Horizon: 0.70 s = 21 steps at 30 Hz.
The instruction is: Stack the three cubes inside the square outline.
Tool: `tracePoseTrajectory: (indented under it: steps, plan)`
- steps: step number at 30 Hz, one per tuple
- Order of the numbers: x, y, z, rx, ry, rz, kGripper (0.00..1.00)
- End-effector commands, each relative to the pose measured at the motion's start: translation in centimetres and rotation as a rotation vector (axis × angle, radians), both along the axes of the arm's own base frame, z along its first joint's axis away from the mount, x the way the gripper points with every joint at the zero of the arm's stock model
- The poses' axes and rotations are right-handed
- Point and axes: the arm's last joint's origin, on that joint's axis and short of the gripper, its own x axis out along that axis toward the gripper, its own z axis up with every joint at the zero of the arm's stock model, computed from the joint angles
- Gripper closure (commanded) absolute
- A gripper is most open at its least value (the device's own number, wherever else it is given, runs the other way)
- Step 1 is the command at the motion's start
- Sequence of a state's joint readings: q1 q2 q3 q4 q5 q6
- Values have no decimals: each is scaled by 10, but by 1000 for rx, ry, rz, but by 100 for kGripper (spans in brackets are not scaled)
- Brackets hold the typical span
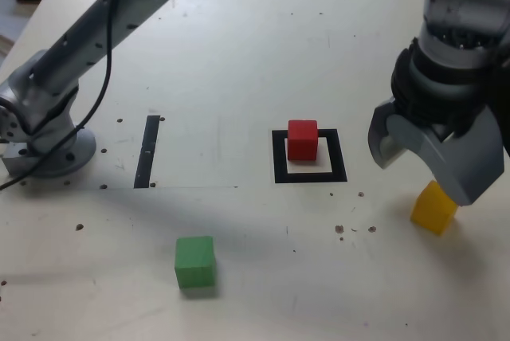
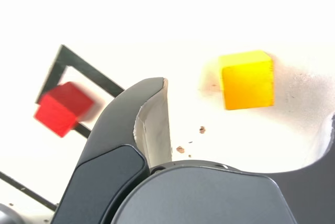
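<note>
- Surface: matte whitish tabletop [image 1: 231, 62], marked with dark chips and a fine seam.
- Room: dim beyond the far edge; details indistinct, possibly furniture.
- Gripper [image 2: 248, 122]: curved grey shells, spread wide, above the matte yellow cube [image 1: 435, 208].
- Matte red cube [image 1: 303, 140]: within the flat black square outline [image 1: 339, 155], overlapping its far side in the exterior view.
- Matte green cube [image 1: 195, 262]: on the tabletop, nearer the exterior view's left.
</note>
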State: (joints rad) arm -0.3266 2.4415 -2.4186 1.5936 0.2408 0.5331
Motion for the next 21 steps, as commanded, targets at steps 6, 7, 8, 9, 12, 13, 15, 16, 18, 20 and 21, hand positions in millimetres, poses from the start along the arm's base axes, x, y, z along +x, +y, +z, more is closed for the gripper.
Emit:
tracePoseTrajectory:
  steps: [6,7,8,9,12,13,15,16,18,20,21]
  plan:
    - [12,-8,-18,-55,36,8,1]
    - [14,-8,-21,-64,41,14,1]
    - [15,-9,-24,-72,47,20,1]
    - [16,-9,-27,-79,52,28,1]
    - [20,-10,-37,-97,70,54,2]
    - [21,-11,-41,-101,75,62,2]
    - [22,-12,-47,-107,85,75,3]
    - [23,-12,-49,-110,89,80,3]
    - [24,-13,-53,-113,95,89,5]
    - [25,-12,-55,-116,98,98,7]
    - [25,-11,-55,-117,98,101,8]
